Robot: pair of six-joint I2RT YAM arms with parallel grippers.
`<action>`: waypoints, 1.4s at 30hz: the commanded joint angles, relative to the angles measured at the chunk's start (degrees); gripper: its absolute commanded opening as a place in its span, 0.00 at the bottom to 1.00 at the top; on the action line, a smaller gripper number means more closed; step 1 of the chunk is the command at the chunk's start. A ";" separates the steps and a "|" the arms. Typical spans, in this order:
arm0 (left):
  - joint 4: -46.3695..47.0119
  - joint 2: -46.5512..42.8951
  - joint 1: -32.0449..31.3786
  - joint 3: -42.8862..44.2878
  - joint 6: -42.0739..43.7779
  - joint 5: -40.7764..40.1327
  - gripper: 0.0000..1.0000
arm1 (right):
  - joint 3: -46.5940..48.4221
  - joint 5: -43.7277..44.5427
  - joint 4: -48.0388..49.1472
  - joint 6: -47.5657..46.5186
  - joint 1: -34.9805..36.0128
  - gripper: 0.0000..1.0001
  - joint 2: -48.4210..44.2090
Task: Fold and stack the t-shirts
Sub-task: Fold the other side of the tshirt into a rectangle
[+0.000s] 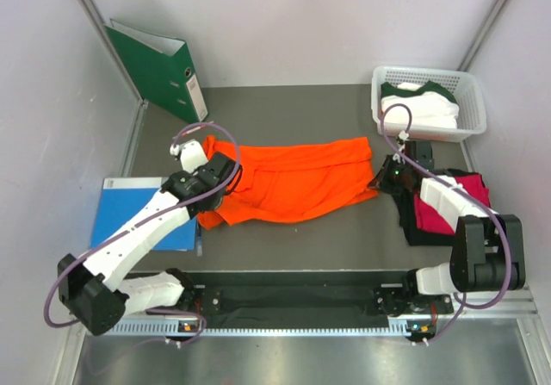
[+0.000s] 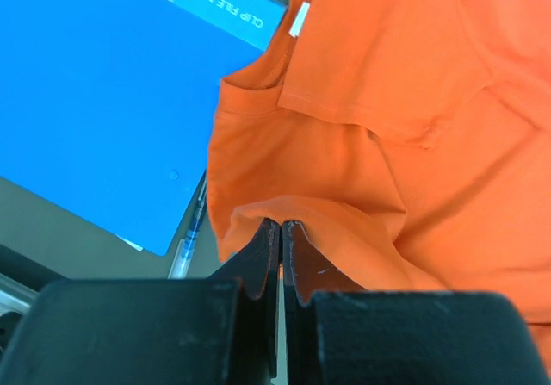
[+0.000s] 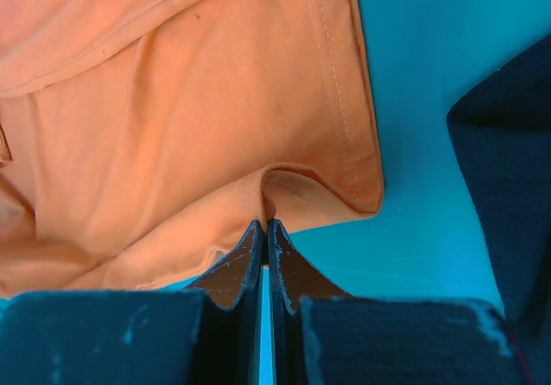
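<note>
The orange t-shirt (image 1: pixel 293 181) lies stretched across the table's middle, folded lengthwise. My left gripper (image 1: pixel 213 181) is shut on its left, collar end; the left wrist view shows the jaws (image 2: pixel 281 226) pinching a fold of the orange cloth (image 2: pixel 387 101). My right gripper (image 1: pixel 381 178) is shut on its right, hem end; the right wrist view shows the jaws (image 3: pixel 265 225) pinching the orange hem (image 3: pixel 198 118). A magenta t-shirt (image 1: pixel 449 202) lies on a black t-shirt (image 1: pixel 411 223) at the right. A white t-shirt with dark green trim (image 1: pixel 422 105) lies in the basket (image 1: pixel 469 101).
A flat blue folder (image 1: pixel 129 208) lies at the left under my left arm, with a pen (image 2: pixel 188 239) by its edge. A green ring binder (image 1: pixel 159 71) stands at the back left. Grey walls close in the sides and back.
</note>
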 commanded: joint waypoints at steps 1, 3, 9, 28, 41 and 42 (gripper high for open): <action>6.56 4.63 2.01 1.53 7.48 3.27 0.00 | 1.58 -1.12 3.22 -0.85 -1.47 0.00 0.84; 7.53 5.78 3.15 1.88 8.70 3.79 0.00 | 1.76 -1.38 3.66 -0.67 -1.65 0.00 1.46; 10.34 9.21 6.23 4.52 12.13 3.71 0.00 | 3.25 -1.91 4.54 0.03 -3.84 0.00 2.86; 15.27 23.18 12.56 16.82 22.07 6.78 0.00 | 12.30 -3.32 5.59 1.00 -4.46 0.00 13.41; 17.02 27.67 15.81 19.73 23.65 7.40 0.00 | 17.31 -2.26 6.12 2.23 -4.46 0.00 21.14; 17.28 27.84 16.16 19.81 23.92 7.14 0.00 | 18.01 -2.26 5.95 2.32 -4.46 0.00 21.59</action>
